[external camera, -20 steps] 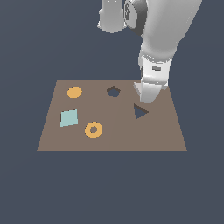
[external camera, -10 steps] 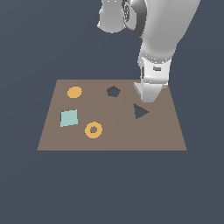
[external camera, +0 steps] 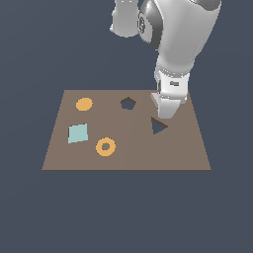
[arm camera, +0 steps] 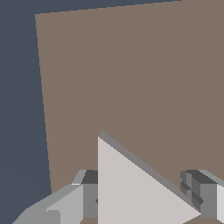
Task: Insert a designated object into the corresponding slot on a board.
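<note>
The light grey triangular piece (arm camera: 131,192) is held above the brown board (arm camera: 131,65) between my fingers (arm camera: 89,197) in the wrist view, with one finger against its straight side and the other at its tip. My gripper (external camera: 165,111) is raised above the board (external camera: 128,160), on the exterior view's right, about over the dark navy triangle slot (external camera: 158,126). The gripper hides the grey triangle in the exterior view. The slot is empty.
On the board, a dark pentagon-shaped hole (external camera: 128,103) lies near the far edge. An orange disc (external camera: 84,104), a pale teal square (external camera: 78,133) and an orange ring (external camera: 105,147) lie toward the exterior view's left.
</note>
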Robot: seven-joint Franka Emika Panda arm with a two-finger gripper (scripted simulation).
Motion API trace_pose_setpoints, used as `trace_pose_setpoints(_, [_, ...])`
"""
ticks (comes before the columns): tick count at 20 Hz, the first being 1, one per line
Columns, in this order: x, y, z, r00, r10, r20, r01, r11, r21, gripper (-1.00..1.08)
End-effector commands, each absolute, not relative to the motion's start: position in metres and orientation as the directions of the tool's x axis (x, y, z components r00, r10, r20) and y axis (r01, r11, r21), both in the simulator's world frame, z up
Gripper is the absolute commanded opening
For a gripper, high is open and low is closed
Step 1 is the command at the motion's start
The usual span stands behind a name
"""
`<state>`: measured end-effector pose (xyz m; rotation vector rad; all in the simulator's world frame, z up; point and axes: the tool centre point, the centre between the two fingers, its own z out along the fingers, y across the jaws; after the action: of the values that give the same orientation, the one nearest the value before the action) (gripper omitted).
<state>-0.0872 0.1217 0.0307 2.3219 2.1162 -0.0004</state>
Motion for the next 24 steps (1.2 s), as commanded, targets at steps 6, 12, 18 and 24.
trace_pose_setpoints(6, [-0.0873, 0.1217, 0.0299, 0.092, 0.996, 0.000, 0.996, -0.092, 0.000, -1.00])
trace_pose_setpoints(12, [-0.0868, 0.1218, 0.0344, 0.092, 0.996, 0.000, 0.996, -0.092, 0.000, -1.00])
trace_pose_setpoints(18, [-0.0866, 0.1212, 0.0335, 0.082, 0.997, 0.000, 0.997, -0.082, 0.000, -1.00])
trace_pose_setpoints(24, [-0.0846, 0.1184, 0.0337, 0.025, 1.000, 0.000, 1.000, -0.025, 0.000, -1.00])
